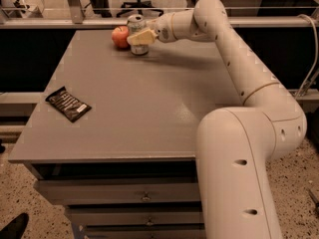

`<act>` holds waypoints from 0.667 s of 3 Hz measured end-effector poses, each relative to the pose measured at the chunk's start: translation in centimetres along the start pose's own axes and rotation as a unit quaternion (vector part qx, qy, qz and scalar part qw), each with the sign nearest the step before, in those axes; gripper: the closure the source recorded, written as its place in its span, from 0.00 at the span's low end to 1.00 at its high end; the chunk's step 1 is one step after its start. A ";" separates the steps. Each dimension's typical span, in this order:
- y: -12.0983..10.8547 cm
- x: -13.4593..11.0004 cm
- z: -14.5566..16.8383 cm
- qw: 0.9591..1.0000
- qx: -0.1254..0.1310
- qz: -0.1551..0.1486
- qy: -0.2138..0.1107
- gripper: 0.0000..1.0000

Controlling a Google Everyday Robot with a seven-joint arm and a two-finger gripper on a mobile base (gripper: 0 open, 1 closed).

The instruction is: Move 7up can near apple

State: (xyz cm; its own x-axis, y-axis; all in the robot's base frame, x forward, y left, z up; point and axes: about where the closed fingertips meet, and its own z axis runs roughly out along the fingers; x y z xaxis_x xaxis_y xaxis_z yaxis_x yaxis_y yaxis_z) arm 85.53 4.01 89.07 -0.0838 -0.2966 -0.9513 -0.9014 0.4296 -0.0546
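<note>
The 7up can (135, 24) stands upright near the far edge of the grey table (134, 103). The red-orange apple (120, 37) sits just left of it, almost touching. My gripper (139, 37) reaches in from the right and its pale fingers (143, 36) wrap across the can's middle, hiding most of the label. The can's base rests on the table.
A flat black snack packet (68, 103) lies near the table's left edge. My arm's large white base (239, 173) fills the front right. Drawers (144, 195) sit under the table front. A metal rail (70, 9) runs behind the far edge.
</note>
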 end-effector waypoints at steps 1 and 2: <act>-0.5 0.5 -0.4 1.000 0.006 0.002 0.004 0.00; -1.6 0.1 -3.4 1.000 0.028 -0.009 0.005 0.00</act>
State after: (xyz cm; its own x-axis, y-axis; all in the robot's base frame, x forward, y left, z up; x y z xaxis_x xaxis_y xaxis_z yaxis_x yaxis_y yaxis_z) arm 85.52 0.37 90.14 -0.0716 -0.3124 -0.9472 -0.8775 0.4712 -0.0890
